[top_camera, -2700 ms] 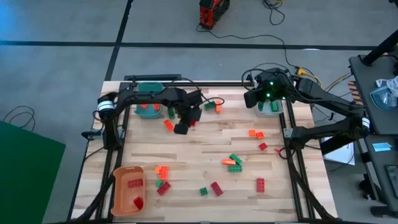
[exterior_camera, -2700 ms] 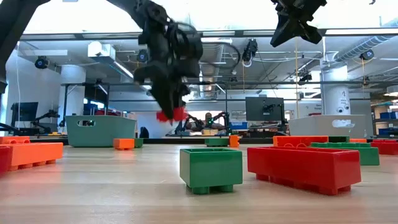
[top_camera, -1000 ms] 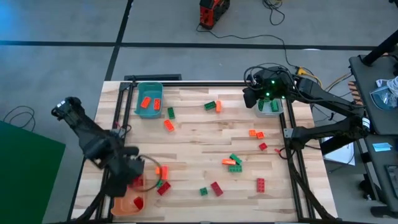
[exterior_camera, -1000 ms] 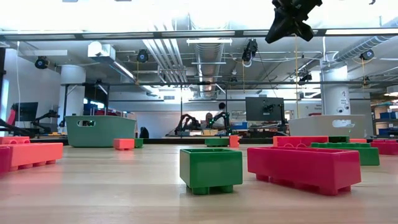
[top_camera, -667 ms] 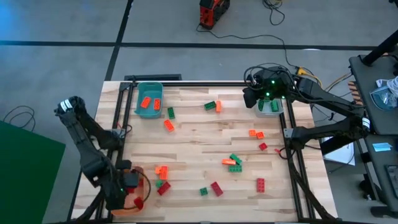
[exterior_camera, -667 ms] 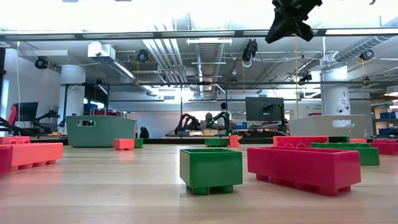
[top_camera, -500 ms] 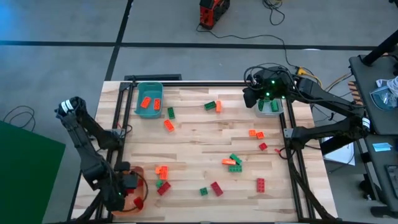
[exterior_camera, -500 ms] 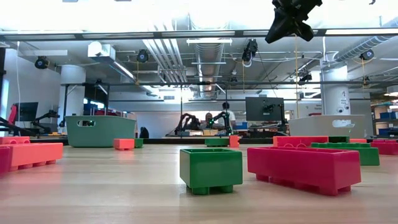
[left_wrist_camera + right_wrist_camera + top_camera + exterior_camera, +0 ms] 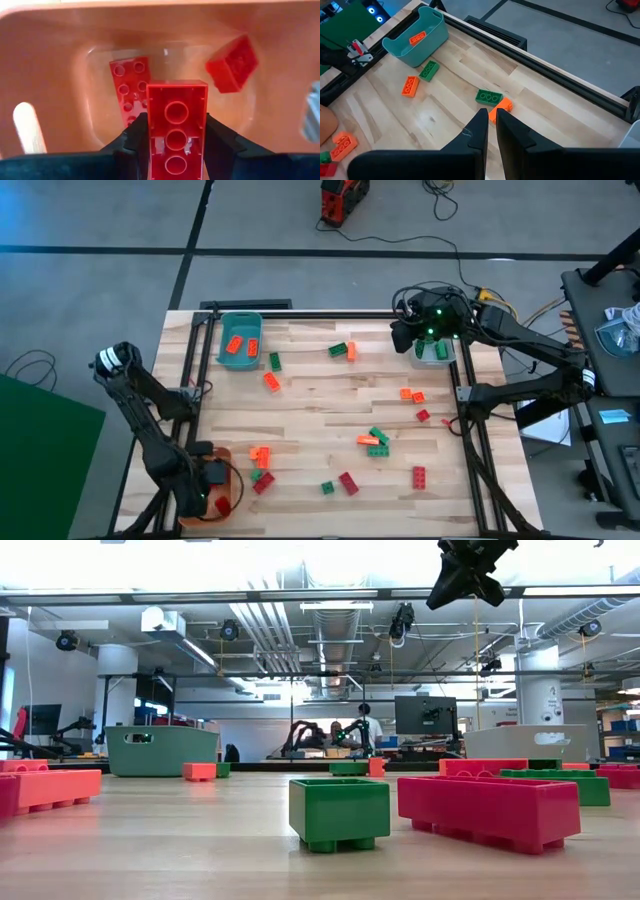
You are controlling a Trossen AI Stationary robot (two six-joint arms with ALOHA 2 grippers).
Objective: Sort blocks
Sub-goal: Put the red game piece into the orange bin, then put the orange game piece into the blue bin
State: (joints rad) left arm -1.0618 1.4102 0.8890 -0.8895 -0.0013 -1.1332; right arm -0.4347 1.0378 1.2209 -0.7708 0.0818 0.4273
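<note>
High view: my overhead camera, slanting down, whole tabletop (image 9: 320, 395) in frame. Low view: at tabletop (image 9: 200, 840) height, level across toward room, green block (image 9: 339, 812) very near lens. Left wrist view: I look close down into orange bin (image 9: 45, 60), past left pincer (image 9: 176, 145). Right wrist view: I look from above, slanting across far tabletop; teal bin (image 9: 420, 36) shared with high view (image 9: 239, 338) and low view (image 9: 160, 750)

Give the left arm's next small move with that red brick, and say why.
Probably open the fingers and drop it: the left gripper holds the red brick directly over the orange bin, where two red bricks already lie.
</note>
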